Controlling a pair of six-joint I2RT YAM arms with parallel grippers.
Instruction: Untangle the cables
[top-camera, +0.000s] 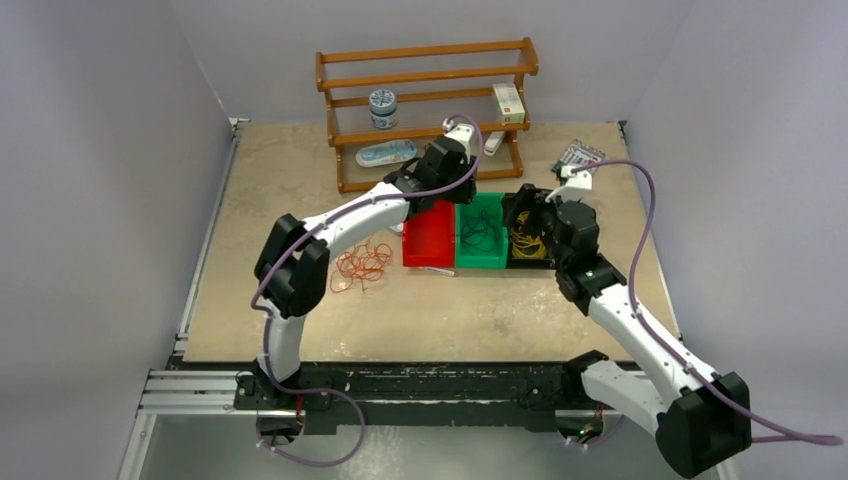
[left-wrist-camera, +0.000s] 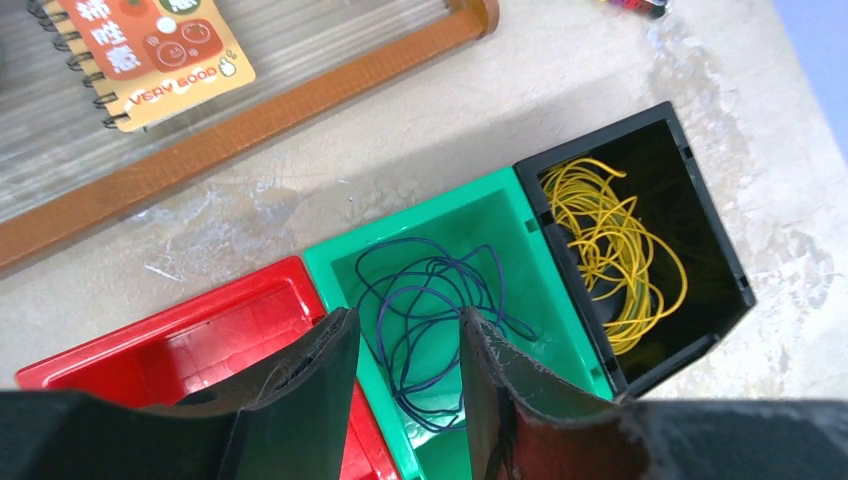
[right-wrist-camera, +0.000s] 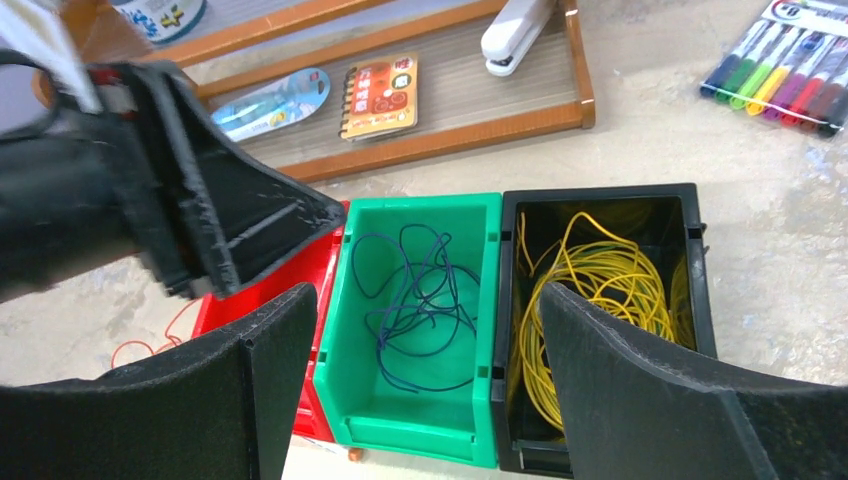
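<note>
The cables lie sorted by colour. A dark blue cable (left-wrist-camera: 430, 300) is coiled in the green bin (left-wrist-camera: 520, 215), and yellow cable (left-wrist-camera: 610, 250) fills the black bin (left-wrist-camera: 735, 265). Orange cables (top-camera: 362, 265) lie loose on the table, left of the red bin (top-camera: 430, 238). My left gripper (left-wrist-camera: 405, 335) hangs over the green bin's left side, jaws apart, nothing between them. Over the bins, my right gripper (right-wrist-camera: 430, 300) stands wide open and holds nothing, facing the green bin (right-wrist-camera: 420, 415) and the black bin (right-wrist-camera: 600, 200).
A wooden rack (top-camera: 425, 100) stands behind the bins, holding a jar, a box, a notebook (right-wrist-camera: 378, 96) and a stapler (right-wrist-camera: 515, 30). A pack of markers (right-wrist-camera: 785, 70) lies at the back right. A small white item (top-camera: 432, 271) lies before the red bin.
</note>
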